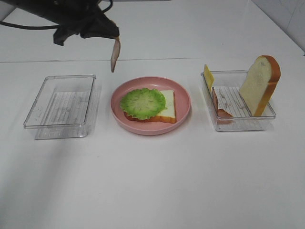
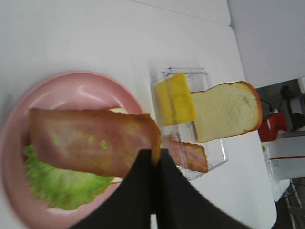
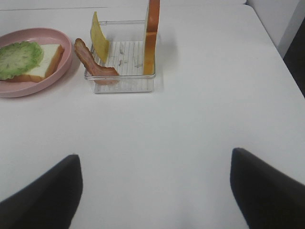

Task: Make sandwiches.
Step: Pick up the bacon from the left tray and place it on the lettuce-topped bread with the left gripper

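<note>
High view: the black left end effector (image 1: 116, 38) hangs raised by the far rim of the round pink plate (image 1: 183, 112), clenched on a pink ham slice (image 1: 115, 56) seen edge-on. The half-built sandwich (image 1: 142, 102), white bread under green lettuce, lies on that plate. Left wrist: the ham's broad face. Right wrist alone: the right end effector (image 3: 155, 191), released, over the white desk (image 3: 190, 119), apart from the plate.
</note>
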Controlling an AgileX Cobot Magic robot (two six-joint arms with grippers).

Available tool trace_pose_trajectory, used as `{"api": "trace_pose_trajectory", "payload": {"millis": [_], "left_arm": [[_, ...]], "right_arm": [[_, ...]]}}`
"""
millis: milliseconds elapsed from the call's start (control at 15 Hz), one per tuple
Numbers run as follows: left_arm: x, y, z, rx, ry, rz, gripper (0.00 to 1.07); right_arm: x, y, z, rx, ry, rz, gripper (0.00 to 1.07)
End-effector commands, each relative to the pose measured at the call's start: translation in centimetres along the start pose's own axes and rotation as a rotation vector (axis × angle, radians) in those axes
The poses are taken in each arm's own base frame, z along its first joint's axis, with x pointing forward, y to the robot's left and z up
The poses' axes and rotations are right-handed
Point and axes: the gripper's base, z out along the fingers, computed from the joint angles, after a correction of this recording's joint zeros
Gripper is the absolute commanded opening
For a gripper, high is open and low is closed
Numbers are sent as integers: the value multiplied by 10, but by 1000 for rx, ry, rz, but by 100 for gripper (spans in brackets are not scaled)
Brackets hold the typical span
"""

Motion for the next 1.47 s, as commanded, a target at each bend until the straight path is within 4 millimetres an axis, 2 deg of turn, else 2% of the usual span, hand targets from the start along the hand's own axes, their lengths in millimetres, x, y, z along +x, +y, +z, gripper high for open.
{"api": "trace_pose_trajectory", "payload": {"millis": [67,267,400,533,667,933,1067,1200,1333,1400,1467], "left_arm": [[7,-20,36,80,33,1,0],[20,-32,86,136,106,4,0],[28,-21,113,126,147,-5,0],[36,-1,127,97,200,-23,0],[36,15,127,85,246,-36,0],[22,29,112,32,244,-23,0],[23,36,109,-15,285,-48,3],[27,42,108,-79,334,-27,24],[30,44,105,-99,381,-5,68],[29,42,101,-95,389,2,83],[26,39,96,-95,382,24,87]], "right_arm": [[0,0,-1,5,-24,-4,80],[0,0,-1,5,-24,-4,80],[0,0,-1,5,-24,-4,80],[0,0,-1,5,-24,-4,80],[0,0,-1,5,-24,-4,80],[0,0,-1,5,-24,-4,80],[0,0,-1,5,-24,-4,80],[0,0,-1,5,-24,-4,80],[0,0,-1,5,-24,-4,80],[0,0,-1,5,-24,-4,80],[0,0,-1,5,-24,-4,80]]}}
